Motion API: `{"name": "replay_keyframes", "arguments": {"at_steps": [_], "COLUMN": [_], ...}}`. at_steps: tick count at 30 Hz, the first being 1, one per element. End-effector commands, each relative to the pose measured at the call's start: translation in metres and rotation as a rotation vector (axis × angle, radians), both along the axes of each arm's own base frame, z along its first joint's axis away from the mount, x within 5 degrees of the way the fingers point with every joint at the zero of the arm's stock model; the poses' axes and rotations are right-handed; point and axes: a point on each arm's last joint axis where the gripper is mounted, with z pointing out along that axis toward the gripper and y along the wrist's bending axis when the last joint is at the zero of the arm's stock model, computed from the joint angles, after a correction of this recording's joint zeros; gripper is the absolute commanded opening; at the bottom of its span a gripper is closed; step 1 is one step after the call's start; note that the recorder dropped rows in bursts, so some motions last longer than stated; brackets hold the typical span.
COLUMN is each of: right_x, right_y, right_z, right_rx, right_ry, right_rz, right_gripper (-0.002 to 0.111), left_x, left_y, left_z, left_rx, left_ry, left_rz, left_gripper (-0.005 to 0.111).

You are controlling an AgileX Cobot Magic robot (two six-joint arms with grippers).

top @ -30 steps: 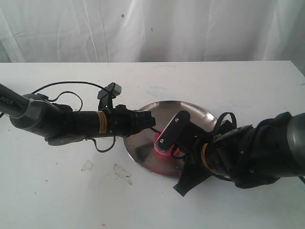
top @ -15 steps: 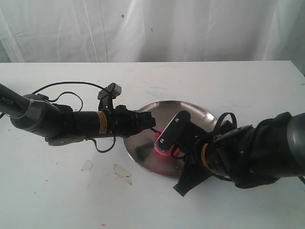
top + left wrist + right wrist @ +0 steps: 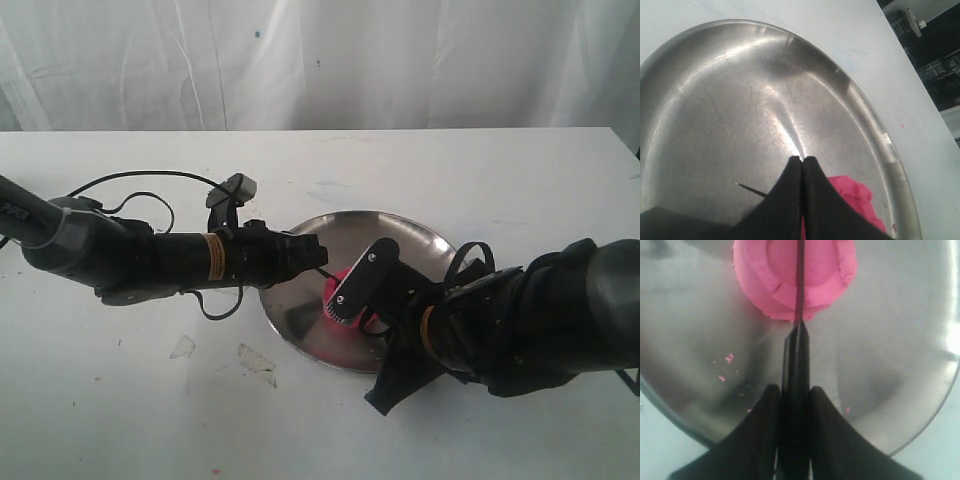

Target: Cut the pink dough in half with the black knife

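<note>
The pink dough (image 3: pixel 771 275) is a round puck with a dented top, lying on the steel plate (image 3: pixel 890 340). My right gripper (image 3: pixel 795 390) is shut on the black knife (image 3: pixel 796 357) by its handle. The thin blade runs edge-on across the middle of the dough's top. In the exterior view the right gripper (image 3: pixel 345 300) covers most of the dough (image 3: pixel 335 282). My left gripper (image 3: pixel 802 160) is shut on a thin black stick. It hovers low over the plate (image 3: pixel 740 100), right beside the dough (image 3: pixel 856 195). A thin black point (image 3: pixel 747 189) shows past one left finger.
The plate (image 3: pixel 300 325) sits on a white table (image 3: pixel 150 420) with a white curtain behind. Small scraps of clear tape (image 3: pixel 258 360) lie on the table in front of the left arm. Pink crumbs (image 3: pixel 726 367) dot the plate near the knife handle.
The right gripper with the knife has sunk slightly toward the dough and plate. The left arm has stayed almost where it was.
</note>
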Motion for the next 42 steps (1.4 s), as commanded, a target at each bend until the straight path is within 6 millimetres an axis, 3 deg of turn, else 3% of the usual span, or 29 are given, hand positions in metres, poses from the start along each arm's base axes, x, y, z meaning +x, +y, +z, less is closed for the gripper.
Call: {"name": "replay_keyframes", "arguments": {"at_steps": [1, 18, 27, 42], "right_x": [-0.001, 0.001, 0.001, 0.001], "right_y": [-0.001, 0.001, 0.002, 0.001], "right_z": [-0.004, -0.002, -0.001, -0.003], "right_rx": [0.0, 0.007, 0.008, 0.013], "right_ry": [0.017, 0.007, 0.007, 0.017], "right_rz": [-0.008, -0.006, -0.006, -0.021], "right_gripper": [0.0, 0.0, 0.0, 0.0], "left_x": [-0.004, -0.008, -0.009, -0.007], "left_y": [0.0, -0.004, -0.004, -0.007], "left_z": [-0.012, -0.017, -0.032, -0.023], "left_rx": [0.086, 0.158, 0.166, 0.112], "left_ry": [0.018, 0.032, 0.065, 0.035], "left_rz": [-0.026, -0.039, -0.044, -0.052], "left_gripper": [0.0, 0.0, 0.0, 0.0]}}
